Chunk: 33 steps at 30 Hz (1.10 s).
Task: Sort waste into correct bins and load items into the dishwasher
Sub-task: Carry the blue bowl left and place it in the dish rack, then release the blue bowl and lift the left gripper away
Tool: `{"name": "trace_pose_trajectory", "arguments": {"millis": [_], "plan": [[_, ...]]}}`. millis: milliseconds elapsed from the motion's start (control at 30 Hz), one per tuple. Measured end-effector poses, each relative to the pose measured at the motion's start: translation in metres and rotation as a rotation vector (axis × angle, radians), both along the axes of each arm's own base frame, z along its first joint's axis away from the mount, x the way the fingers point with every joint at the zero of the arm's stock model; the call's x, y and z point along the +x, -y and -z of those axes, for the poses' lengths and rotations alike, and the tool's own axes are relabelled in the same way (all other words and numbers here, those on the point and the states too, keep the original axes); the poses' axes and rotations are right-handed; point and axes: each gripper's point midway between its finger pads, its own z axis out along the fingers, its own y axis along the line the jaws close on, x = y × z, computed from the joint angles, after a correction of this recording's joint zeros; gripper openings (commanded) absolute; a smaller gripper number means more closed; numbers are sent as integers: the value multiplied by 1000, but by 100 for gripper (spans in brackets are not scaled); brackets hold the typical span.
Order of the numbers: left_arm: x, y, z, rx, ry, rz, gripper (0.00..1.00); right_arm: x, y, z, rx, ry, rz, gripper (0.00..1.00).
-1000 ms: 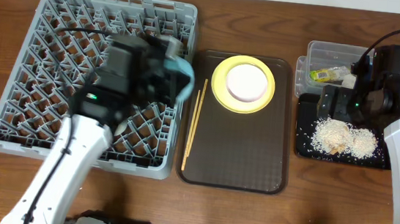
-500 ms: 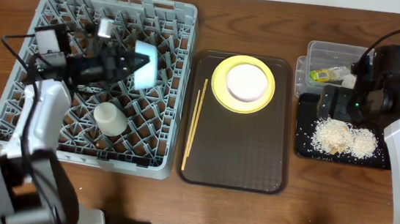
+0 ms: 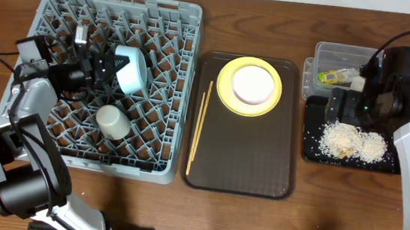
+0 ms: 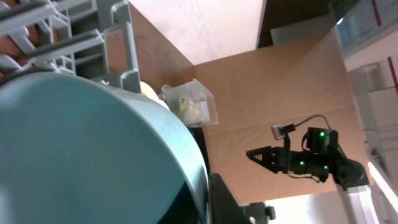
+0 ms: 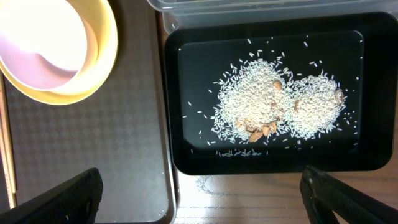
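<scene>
Our left tool is clenched on the rim of the blue bowl. The bowl stands on its edge among the pegs of the grey rack, directly in front of the fingers. The cream cup sits in the rack near this tool, to one side of it and apart from the bowl. We judge that the step in hand is seating the bowl. To do it well, we should lower it until its rim rests between two rows of pegs and keep it tilted so that it leans on a peg. We release only when it stands without support, then draw the fingers straight back, so they do not pull it over or knock the cup. Our right tool hangs released, fingers wide apart, with the black tray of rice right below it
</scene>
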Motion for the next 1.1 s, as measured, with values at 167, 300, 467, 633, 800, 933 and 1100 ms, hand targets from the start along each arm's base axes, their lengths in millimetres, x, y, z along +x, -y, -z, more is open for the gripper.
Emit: {"name": "trace_pose_trajectory", "arguments": {"millis": [167, 300, 467, 633, 800, 933, 1100], "plan": [[1, -16, 3, 8, -20, -50, 48, 0, 0, 0, 0, -2, 0, 99], [3, -33, 6, 25, -29, -101, 57, -1, 0, 0, 0, -3, 0, 99], [2, -53, 11, 44, -48, -164, 55, -1, 0, 0, 0, -5, 0, 99], [1, -58, 14, 45, -69, -183, 54, -1, 0, 0, 0, -5, 0, 99], [2, -58, 15, 54, -74, -187, 52, -1, 0, 0, 0, -5, 0, 99], [1, -53, 7, 104, -78, -205, 51, -1, 0, 0, 0, -5, 0, 99], [-5, -23, -37, 251, 17, -210, 52, -1, 0, 0, 0, -6, 0, 99]]}}
